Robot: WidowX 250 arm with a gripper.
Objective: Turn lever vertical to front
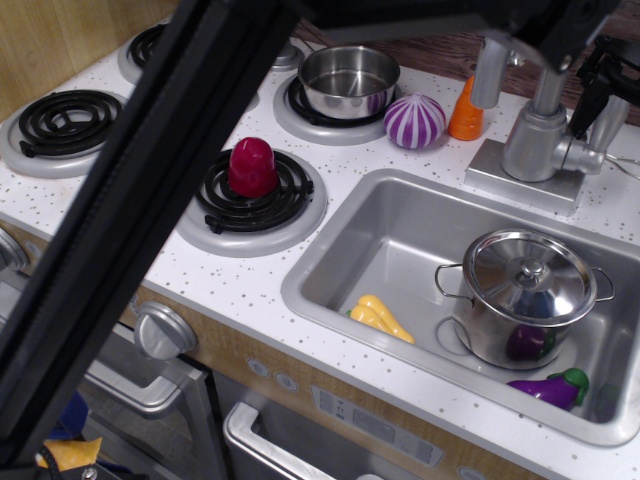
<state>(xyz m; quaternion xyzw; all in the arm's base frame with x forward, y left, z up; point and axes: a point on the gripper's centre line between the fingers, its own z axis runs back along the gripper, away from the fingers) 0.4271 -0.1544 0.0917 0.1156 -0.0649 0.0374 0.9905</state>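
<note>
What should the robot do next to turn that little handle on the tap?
Probably close the tool on the lever and get a firm hold before turning. The black tool sits right at the lever, which sticks up beside the tap body at the sink's back edge. Whether the fingers already pinch it is hard to tell, so a gentle squeeze first seems safest.

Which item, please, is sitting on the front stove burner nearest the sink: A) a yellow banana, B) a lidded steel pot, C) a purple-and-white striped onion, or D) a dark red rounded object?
D: the dark red rounded object stands on the black coil burner left of the sink, while the lidded steel pot sits inside the sink.
</note>
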